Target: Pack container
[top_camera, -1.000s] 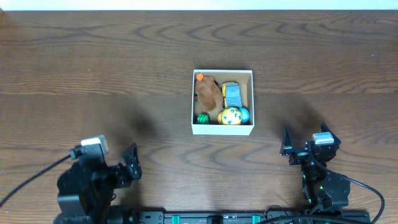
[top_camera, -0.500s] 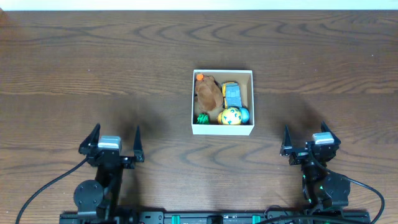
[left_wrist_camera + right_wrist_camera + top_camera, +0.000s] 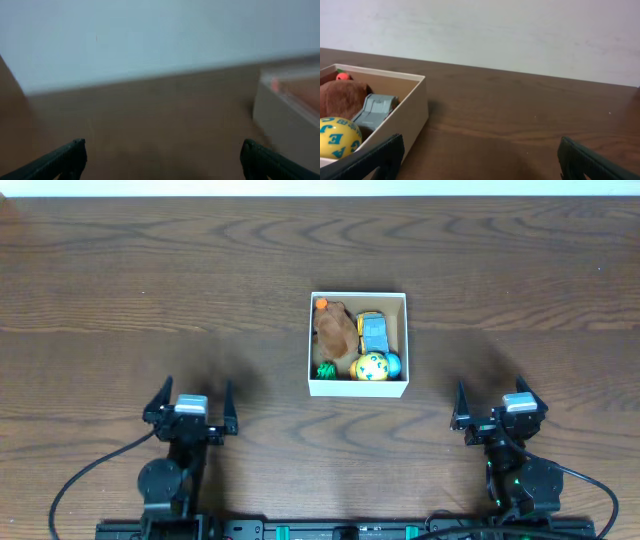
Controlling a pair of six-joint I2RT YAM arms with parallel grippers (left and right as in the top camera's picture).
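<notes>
Dark wood table [image 3: 120, 280]: over the last second the left gripper [image 3: 196, 388] has swung square and slid inward, jaws spread, empty. At centre the container [image 3: 357, 388] holds a brown plush [image 3: 335, 330], toy car [image 3: 373, 332] and yellow ball [image 3: 371, 366]. Unmoved, the right gripper [image 3: 490, 390] is also spread and empty, so packing looks finished.

dark brown table [image 3: 150, 290] — wood grain, pale wall [image 3: 520, 30] behind it

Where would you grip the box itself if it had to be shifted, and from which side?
Probably the container's right wall near its far corner, from straight above, one finger inside and one outside. The walls are thin and upright with no lid, and the toys leave bare floor there.
</notes>
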